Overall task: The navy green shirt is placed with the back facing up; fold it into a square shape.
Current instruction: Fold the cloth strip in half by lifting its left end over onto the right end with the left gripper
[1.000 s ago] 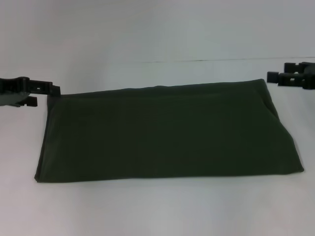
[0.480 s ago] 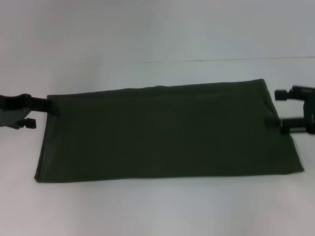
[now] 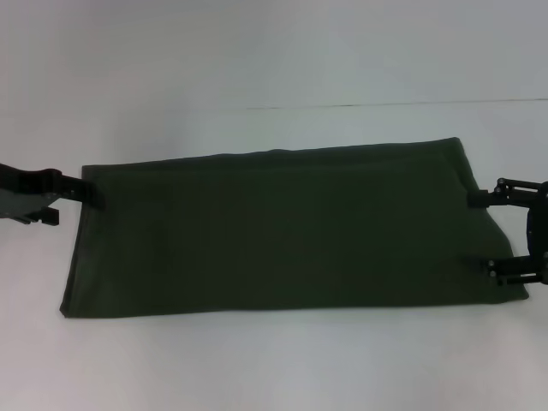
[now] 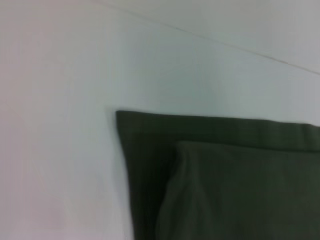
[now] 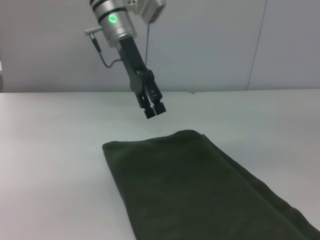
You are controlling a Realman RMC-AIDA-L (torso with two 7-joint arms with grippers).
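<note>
Already a long band, navy green shirt [image 3: 282,227]; left gripper [image 3: 73,190] open, right gripper [image 3: 484,231] spread at its ends; next: grasp, fold across

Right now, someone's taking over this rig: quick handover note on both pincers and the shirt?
Left pincer: at the left end of the dark olive-green cotton shirt, by its far corner, above the cloth; open.
Right pincer: open, fingers straddling the shirt's right end.
Shirt: lying flat on the white table as a long rectangle, plain side up, layers showing at the left end.
Done: folded to a long band.
Left: probably fold the ends together to make the square.
</note>
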